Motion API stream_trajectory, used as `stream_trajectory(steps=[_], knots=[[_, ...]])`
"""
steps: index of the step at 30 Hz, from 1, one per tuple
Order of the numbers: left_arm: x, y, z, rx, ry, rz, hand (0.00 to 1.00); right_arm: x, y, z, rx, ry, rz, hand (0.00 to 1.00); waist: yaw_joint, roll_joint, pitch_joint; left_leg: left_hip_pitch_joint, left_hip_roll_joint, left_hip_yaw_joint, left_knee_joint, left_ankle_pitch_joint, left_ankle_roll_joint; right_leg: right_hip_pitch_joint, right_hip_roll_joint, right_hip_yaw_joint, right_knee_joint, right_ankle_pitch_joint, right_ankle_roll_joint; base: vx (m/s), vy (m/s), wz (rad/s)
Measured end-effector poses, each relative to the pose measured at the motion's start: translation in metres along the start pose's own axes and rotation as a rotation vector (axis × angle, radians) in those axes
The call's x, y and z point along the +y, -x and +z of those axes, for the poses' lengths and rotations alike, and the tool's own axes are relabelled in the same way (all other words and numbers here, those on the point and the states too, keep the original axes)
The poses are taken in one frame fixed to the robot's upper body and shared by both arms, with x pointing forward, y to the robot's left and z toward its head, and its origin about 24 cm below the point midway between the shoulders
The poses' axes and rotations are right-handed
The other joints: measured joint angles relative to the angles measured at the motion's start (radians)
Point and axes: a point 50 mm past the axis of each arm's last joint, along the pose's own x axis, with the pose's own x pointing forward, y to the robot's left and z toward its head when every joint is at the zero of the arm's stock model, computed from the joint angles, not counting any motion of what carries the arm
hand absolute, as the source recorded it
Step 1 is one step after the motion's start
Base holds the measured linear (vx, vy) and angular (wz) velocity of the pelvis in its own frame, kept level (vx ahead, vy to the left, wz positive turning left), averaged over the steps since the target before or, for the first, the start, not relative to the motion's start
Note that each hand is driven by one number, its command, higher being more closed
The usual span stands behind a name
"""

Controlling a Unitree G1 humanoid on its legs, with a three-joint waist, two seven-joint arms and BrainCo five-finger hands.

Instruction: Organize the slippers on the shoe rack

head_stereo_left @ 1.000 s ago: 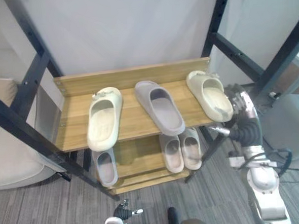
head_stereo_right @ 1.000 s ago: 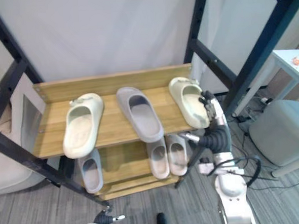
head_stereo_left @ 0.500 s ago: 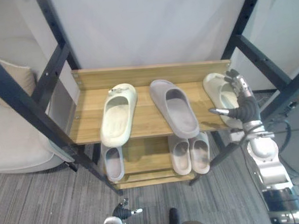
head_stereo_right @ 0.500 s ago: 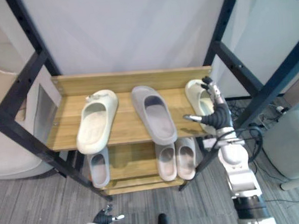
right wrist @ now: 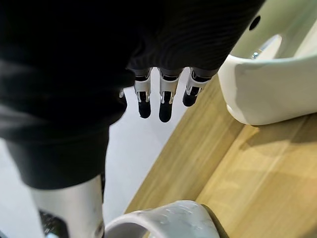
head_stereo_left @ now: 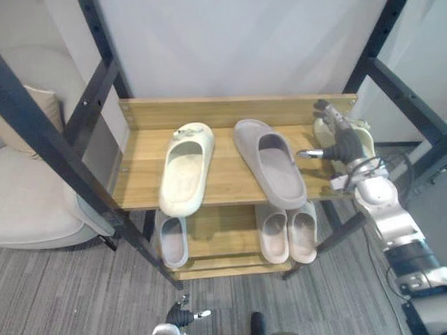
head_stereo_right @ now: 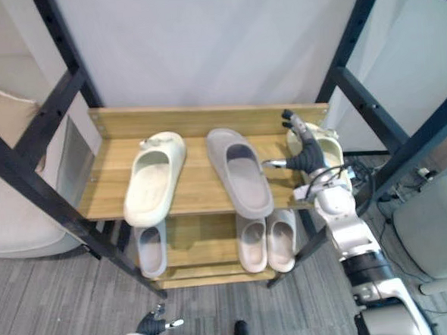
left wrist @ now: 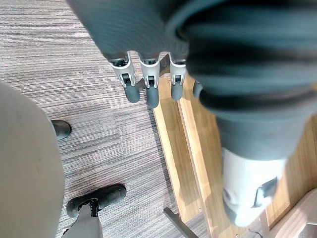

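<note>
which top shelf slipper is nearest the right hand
The cream slipper at the right end, beside the right hand; the grey slipper and left cream slipper lie farther.

**Top shelf: bare left and middle, crowded right**

On the top shelf [head_stereo_left: 225,161], bare wood lies left of the left cream slipper [head_stereo_left: 184,170] and between it and the grey slipper [head_stereo_left: 270,162]. The right hand [head_stereo_right: 305,156] fills the gap before the right cream slipper [head_stereo_right: 331,150]. The back board [head_stereo_left: 235,108] closes the far side, and a black frame bar [head_stereo_left: 380,30] flanks the right end.

White wall [head_stereo_left: 238,37] behind, grey striped carpet [head_stereo_left: 64,299] underfoot. Black metal beams [head_stereo_left: 42,125] stand at both sides; a beige armchair [head_stereo_left: 17,207] sits left, a grey pouf [head_stereo_right: 432,219] right.
</note>
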Motion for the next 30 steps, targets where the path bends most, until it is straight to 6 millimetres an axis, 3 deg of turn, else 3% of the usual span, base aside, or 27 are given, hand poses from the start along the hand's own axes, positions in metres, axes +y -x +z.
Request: stream_trajectory(steps=[7,19,20,30], knots=[[0.004,0.000,0.001,-0.009,0.004,0.012,0.00,0.006,-0.010,-0.009,0.058,0.023,0.052,0.00,0.005,-0.013,0.009,-0.016,-0.010,-0.025,-0.002,0.010,0.005,-0.006,-0.012,-0.019,0.000,0.000,0.000,-0.02,0.014,0.10],[0.005,-0.001,0.008,-0.046,0.004,0.015,0.00,0.018,-0.033,0.001,0.052,0.066,0.117,0.00,0.018,-0.012,0.035,-0.033,-0.010,-0.029,0.000,0.012,0.003,-0.021,-0.012,-0.021,0.000,0.000,0.000,0.00,0.000,0.00],[0.005,-0.001,0.009,-0.049,0.004,0.015,0.00,0.018,-0.035,0.002,0.049,0.068,0.120,1.00,0.023,-0.011,0.036,-0.033,-0.009,-0.030,0.000,0.012,0.003,-0.021,-0.011,-0.021,0.000,0.000,0.000,0.00,0.000,0.00],[0.005,-0.001,0.011,-0.057,0.001,0.015,0.00,0.022,-0.047,0.007,0.048,0.082,0.132,1.00,0.039,-0.013,0.040,-0.033,-0.009,-0.035,0.001,0.012,0.002,-0.016,-0.010,-0.024,0.000,0.000,0.000,0.00,0.001,0.01]])
